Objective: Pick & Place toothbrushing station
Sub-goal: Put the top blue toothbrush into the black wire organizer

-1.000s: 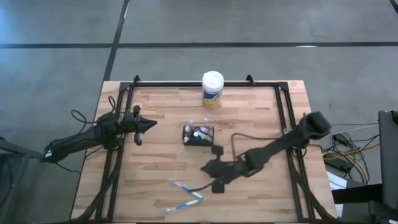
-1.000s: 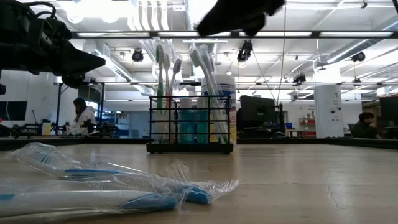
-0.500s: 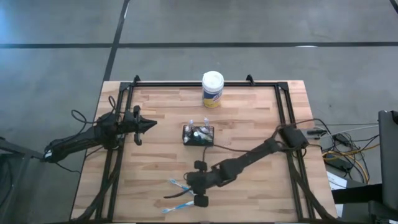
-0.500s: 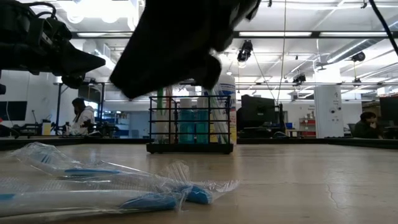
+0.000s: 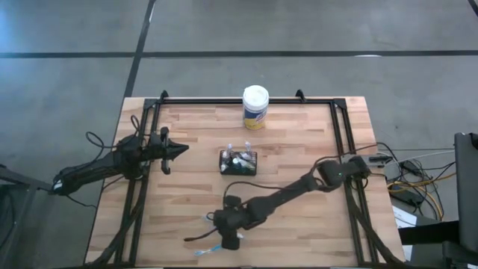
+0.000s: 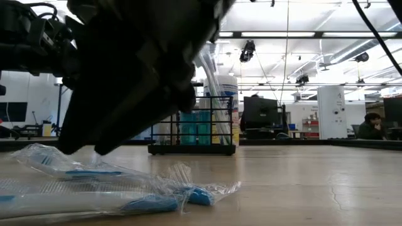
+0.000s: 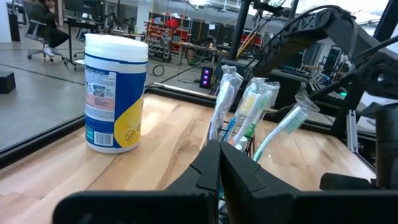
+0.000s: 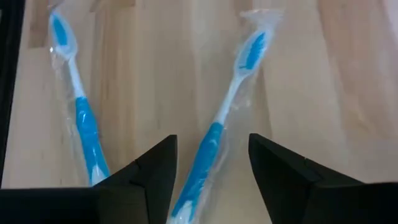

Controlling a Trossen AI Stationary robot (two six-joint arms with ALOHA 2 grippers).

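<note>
The toothbrushing station, a small black slotted holder (image 5: 238,162) with several toothbrushes standing in it, rests on its base at the table's middle. It also shows in the low view (image 6: 191,129) and the left wrist view (image 7: 249,118). Two wrapped blue toothbrushes (image 8: 78,112) (image 8: 230,112) lie flat near the front edge. My right gripper (image 5: 224,224) is open and low over them. Its fingers (image 8: 155,168) stand on either side of the farther brush (image 5: 211,220) without visibly touching it. My left gripper (image 5: 179,149) is shut and waits left of the holder.
A round canister (image 5: 255,107) with a white lid and a yellow label stands at the table's far edge, behind the holder. A black frame rail (image 5: 246,101) runs around the table. Bare wood lies to the right of the holder.
My right gripper has gone from right of the table's middle toward the left and near edges. It has come down over the two wrapped toothbrushes. The holder and the brushes have stayed where they were.
</note>
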